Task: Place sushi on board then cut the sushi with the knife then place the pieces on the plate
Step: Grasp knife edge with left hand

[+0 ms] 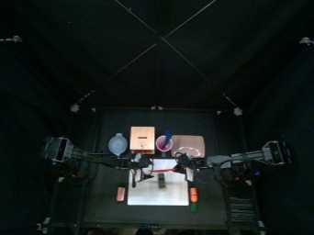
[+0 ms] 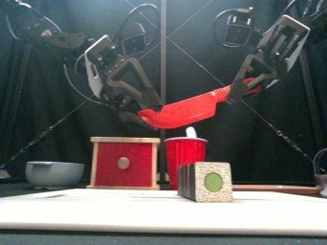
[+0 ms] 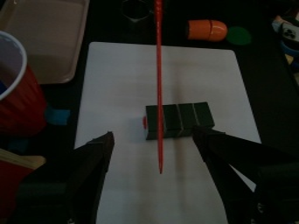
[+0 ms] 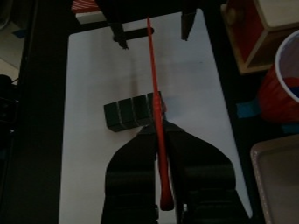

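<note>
Right tool (image 2: 244, 92) aloft, tilted — knife (image 2: 192, 103) (red) over sushi (image 2: 206, 182)

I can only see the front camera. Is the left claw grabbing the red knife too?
Observer: No. The left gripper is open, and the knife tip hangs between its jaws.
Operator: Is the knife over the middle of the sushi?
Observer: No. The wrist views show the blade above one end of the sushi roll, not its middle.
Operator: Where's the plate?
Observer: The top view shows the pink plate behind the white board, to the right of the red cup.
</note>
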`<state>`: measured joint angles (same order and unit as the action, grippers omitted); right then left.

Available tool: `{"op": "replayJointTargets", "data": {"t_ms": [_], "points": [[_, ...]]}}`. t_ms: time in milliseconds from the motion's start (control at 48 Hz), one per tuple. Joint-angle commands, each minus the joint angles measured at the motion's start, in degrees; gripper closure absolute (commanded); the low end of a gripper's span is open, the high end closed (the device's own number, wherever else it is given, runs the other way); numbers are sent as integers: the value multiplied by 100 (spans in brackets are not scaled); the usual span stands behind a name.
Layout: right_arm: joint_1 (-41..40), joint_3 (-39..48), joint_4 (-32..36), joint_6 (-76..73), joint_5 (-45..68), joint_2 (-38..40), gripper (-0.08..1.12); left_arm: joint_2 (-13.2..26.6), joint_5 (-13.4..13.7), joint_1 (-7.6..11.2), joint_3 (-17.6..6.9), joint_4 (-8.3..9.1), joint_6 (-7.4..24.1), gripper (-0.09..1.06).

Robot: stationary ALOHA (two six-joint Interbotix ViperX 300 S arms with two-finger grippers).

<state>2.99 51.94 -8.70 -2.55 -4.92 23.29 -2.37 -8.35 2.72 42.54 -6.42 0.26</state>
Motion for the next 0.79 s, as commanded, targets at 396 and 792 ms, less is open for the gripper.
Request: {"op": "replayJointTargets", "data": {"t_ms": [396,792], "points": [[9,-141,18,9,53,44,69,35,-26,-70,-149,-9,0,22],[0,-70,-35,-9,18,-97,69,44,9,-26,-149,-18,-18,51]]}}
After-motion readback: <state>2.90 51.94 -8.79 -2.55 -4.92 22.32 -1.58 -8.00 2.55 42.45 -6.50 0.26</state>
